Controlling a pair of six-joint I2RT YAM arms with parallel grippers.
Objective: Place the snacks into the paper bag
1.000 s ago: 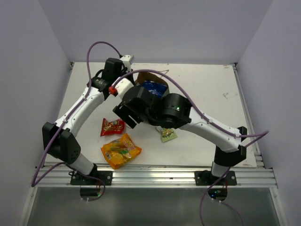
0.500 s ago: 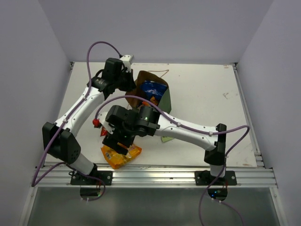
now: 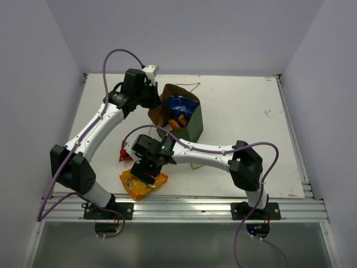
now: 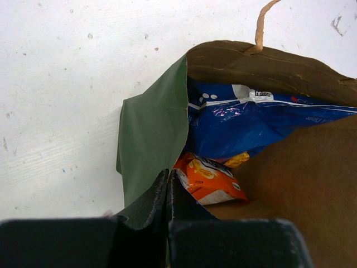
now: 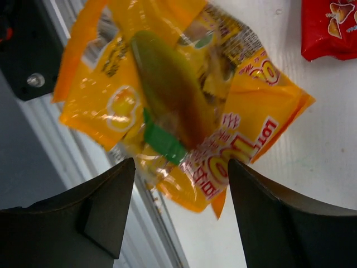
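Observation:
The dark green paper bag (image 3: 192,121) stands upright at mid table with the blue Doritos bag (image 3: 179,104) and an orange-white packet (image 4: 215,181) inside. My left gripper (image 4: 168,177) is shut on the bag's green rim (image 4: 153,131) and holds it open. My right gripper (image 5: 181,167) is open right above the orange chip bag (image 3: 139,186), which lies at the front edge and fills the right wrist view (image 5: 178,106). The small red packet (image 3: 124,154) lies just beyond it, also in the right wrist view (image 5: 329,28). The small green packet (image 3: 196,164) is mostly hidden under my right arm.
The aluminium front rail (image 3: 184,205) runs just in front of the orange chip bag and shows in the right wrist view (image 5: 72,145). A tan cord handle (image 4: 261,22) rises from the bag's far rim. White walls close in the table on three sides.
My right arm has swung from beside the paper bag down and left to the front edge, over the orange chip bag. My left gripper has kept its hold on the bag rim.

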